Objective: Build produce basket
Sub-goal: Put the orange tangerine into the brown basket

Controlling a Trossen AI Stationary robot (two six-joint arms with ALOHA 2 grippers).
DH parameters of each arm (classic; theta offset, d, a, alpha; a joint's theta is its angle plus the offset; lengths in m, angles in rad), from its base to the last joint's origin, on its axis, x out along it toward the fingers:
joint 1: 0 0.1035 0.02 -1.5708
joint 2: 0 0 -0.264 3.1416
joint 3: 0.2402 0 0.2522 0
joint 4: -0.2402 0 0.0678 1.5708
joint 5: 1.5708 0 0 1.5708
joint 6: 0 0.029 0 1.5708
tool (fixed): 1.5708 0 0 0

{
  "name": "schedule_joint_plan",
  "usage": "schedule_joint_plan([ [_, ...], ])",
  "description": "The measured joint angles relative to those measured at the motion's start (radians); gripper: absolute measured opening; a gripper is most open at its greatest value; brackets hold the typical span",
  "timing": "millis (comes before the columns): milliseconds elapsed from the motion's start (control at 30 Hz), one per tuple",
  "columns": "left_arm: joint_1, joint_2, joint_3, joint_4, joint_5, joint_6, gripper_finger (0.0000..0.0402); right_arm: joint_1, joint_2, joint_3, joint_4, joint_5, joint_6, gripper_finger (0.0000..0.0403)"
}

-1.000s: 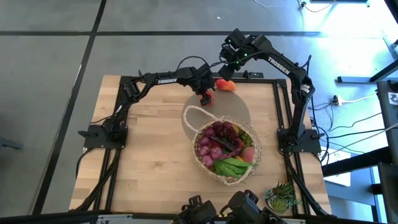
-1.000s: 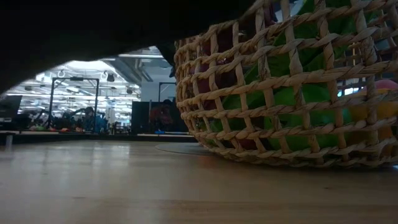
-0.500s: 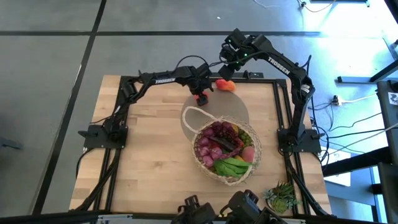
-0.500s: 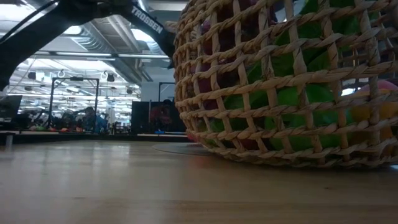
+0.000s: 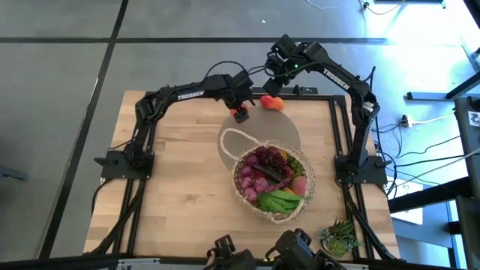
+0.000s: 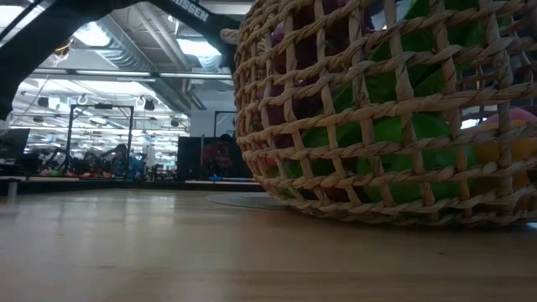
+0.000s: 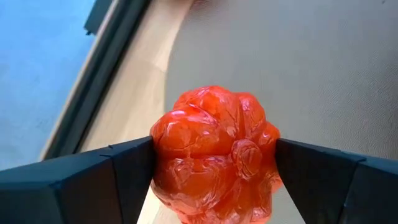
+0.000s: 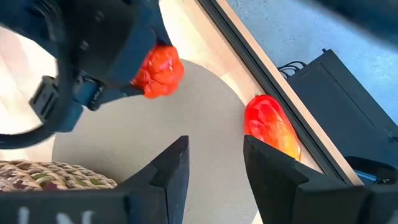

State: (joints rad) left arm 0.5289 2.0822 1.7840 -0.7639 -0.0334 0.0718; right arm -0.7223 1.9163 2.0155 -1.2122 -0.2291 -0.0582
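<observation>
The woven basket [image 5: 271, 184] stands near the table's middle right, filled with purple, green, red and yellow produce. Its loop handle [image 5: 231, 137] lies toward the far left, and its wall [image 6: 386, 109] fills the upper right of the low view. My left gripper [image 5: 241, 114] hangs over the far edge of a grey round mat [image 5: 283, 129], shut on a lumpy red produce piece [image 7: 214, 152]. My right gripper [image 8: 214, 168] stands open and higher, near the far edge. Below it a red-orange pepper [image 8: 270, 127] lies on its side on the table. My left gripper pinches the lumpy red piece between its two fingers, by its two opposite sides [image 7: 163, 155]. The fingers slant down from the table's left and far side. The piece [image 8: 158, 70] sits at the fingers' free ends, lifted clear above the mat.
A spiky green potted plant [image 5: 341, 236] stands at the near right corner. The arms' black frame rails [image 5: 341, 127] run along the table's sides. Bare wood [image 5: 180, 187] lies left of the basket.
My left gripper has risen with the red piece, lifting it clear of the mat, and has drifted a little toward the table's far left. My right gripper has kept still.
</observation>
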Motion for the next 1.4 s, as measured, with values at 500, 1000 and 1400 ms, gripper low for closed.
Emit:
schedule_joint_plan([
  [500,-0.01,-0.154,0.001,-0.085,-0.116,-0.044,0.0279,0.0,0.0,0.0,0.001,0.0,0.001,0.0147],
  [1000,-0.089,-0.395,0.001,-0.139,-0.242,-0.04,0.0277,0.0,0.0,0.0,0.008,0.0,0.002,0.0147],
  [1400,-0.137,-0.412,0.002,-0.275,-0.302,-0.192,0.027,0.0,0.0,0.0,0.009,0.0,0.002,0.0147],
])
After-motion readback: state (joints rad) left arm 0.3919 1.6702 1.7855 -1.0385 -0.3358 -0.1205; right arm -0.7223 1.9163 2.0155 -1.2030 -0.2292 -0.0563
